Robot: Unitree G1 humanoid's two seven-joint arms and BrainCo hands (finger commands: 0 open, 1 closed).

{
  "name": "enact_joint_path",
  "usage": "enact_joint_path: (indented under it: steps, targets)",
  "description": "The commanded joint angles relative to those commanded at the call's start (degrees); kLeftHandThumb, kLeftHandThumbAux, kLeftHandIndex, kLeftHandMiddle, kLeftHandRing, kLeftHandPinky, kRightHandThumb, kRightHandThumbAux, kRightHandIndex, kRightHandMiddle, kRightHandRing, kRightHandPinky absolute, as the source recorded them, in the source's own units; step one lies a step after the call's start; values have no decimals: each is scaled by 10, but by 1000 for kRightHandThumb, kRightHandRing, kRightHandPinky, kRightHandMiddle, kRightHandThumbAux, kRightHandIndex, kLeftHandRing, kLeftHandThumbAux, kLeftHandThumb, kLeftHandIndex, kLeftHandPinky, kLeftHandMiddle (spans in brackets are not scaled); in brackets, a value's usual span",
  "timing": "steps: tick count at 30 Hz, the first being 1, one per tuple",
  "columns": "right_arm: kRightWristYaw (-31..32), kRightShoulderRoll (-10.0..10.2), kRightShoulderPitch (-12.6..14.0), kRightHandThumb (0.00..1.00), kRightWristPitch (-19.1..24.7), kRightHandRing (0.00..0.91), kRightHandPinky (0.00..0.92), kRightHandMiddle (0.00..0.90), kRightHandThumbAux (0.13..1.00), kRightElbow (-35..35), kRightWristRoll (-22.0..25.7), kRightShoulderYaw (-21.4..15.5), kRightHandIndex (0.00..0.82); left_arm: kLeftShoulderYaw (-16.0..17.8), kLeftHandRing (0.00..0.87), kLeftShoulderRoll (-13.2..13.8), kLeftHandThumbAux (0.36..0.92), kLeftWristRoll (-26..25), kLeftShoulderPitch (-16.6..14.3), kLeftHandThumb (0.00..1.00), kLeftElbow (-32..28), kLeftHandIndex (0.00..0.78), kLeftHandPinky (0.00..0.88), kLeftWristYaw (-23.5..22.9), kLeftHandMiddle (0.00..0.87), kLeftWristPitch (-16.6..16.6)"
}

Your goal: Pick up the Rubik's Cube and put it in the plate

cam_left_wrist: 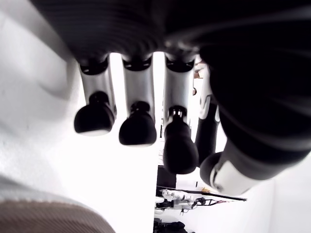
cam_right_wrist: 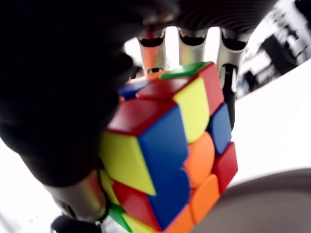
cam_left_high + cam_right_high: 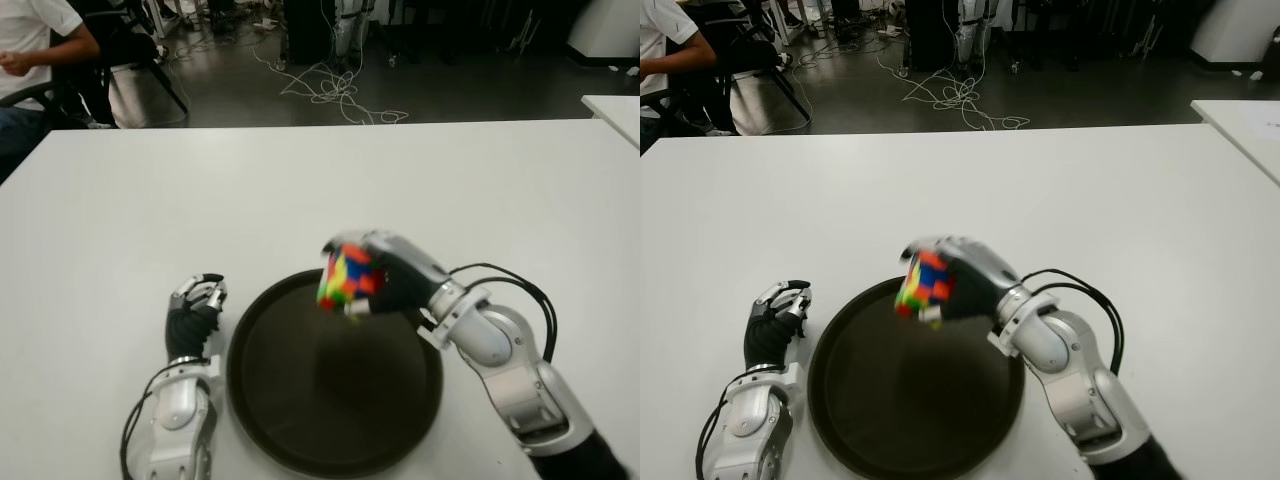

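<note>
Multicoloured plastic Rubik's Cube [image 3: 347, 279], tiles of red, yellow, blue, orange and green, sits just right of frame centre in the left eye view, clamped in the right hand [image 3: 385, 275] and held above the far rim of the round dark plate [image 3: 300, 420]; not touching the plate as far as can be told. Right wrist view shows the fingers [image 2: 154, 54] wrapped over the far faces with the thumb side pressing the near one, cube tilted on a corner. Judgement: light, rigid, hard-edged, faces smooth and likely a bit slippery; layers can twist, so a hold across two opposite flat faces looks safest, as here. It should tolerate a short drop, though it might bounce or slide on the plate. Left hand [image 3: 193, 315] shows lower left, just beside the plate's left rim, fingers [image 1: 138, 128] curled loosely together, holding nothing. White, bare surface [image 3: 300, 180] fills the middle of the frame. Beyond its far edge: dark floor with tangled white cables [image 3: 335, 92] upper centre, a seated person [image 3: 30, 50] upper left.
</note>
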Motion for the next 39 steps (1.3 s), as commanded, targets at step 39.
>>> enact_joint_path:
  steps: [39]
  targets:
    - [39,30,-34,0,5,738,706,707,910,122,-110,92,544,-4,815,8,705,13,3,712,-8,444,814,-5,787,28]
